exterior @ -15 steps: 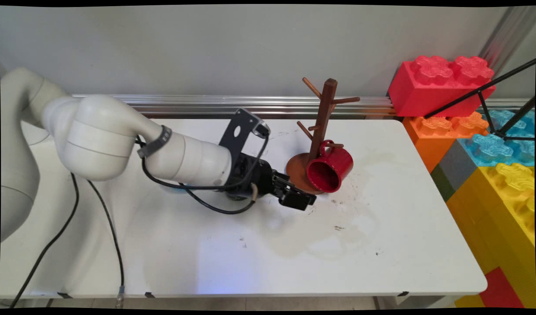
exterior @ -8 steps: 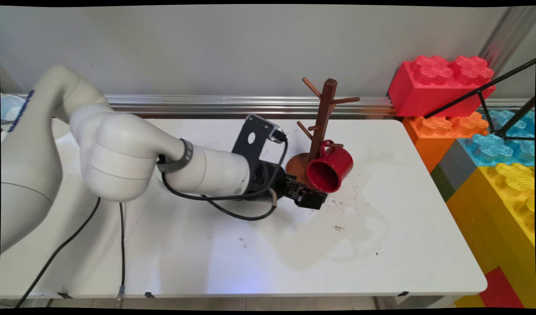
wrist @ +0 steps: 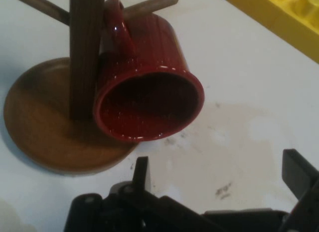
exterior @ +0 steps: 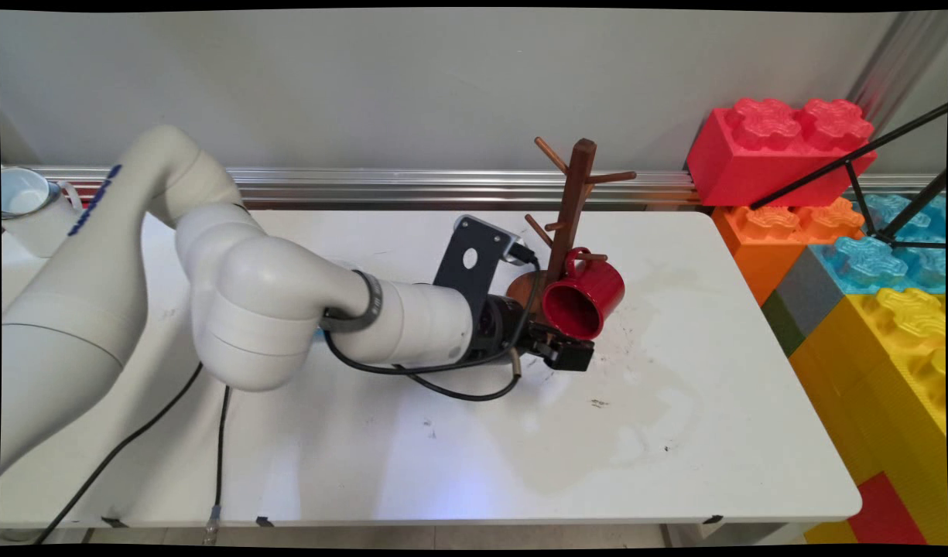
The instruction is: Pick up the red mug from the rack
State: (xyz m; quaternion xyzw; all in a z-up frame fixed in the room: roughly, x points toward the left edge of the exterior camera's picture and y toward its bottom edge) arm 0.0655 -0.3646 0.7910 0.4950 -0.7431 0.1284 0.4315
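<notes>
While the red mug (exterior: 584, 298) hung by its handle on a low peg (exterior: 591, 257) of the wooden mug tree (exterior: 574, 193), the gripper (exterior: 570, 354) lay low over the table (exterior: 443, 449), just beside and below the mug's rim and not touching it in either view. The mug was tilted, its mouth turned down and outward toward the hand, and its body rested against the tree's upright. It was glossy and dark red, with fine pale speckling and a thick rounded lip. Its inside was dark, and nothing was seen in it. In the hand view the mug (wrist: 149, 92) overhung the edge of the tree's round base (wrist: 45, 132), with bare, stained tabletop beneath its rim. The gripper (wrist: 218, 162) was spread wide in that view, one of its fingers (wrist: 142, 172) rising below the mug's mouth and the other near the picture's right edge, with nothing between them. Further out, a white mug (exterior: 25, 205) stood at the table's far left, well apart. Large coloured toy blocks (exterior: 783, 147) were stacked past the right end.
</notes>
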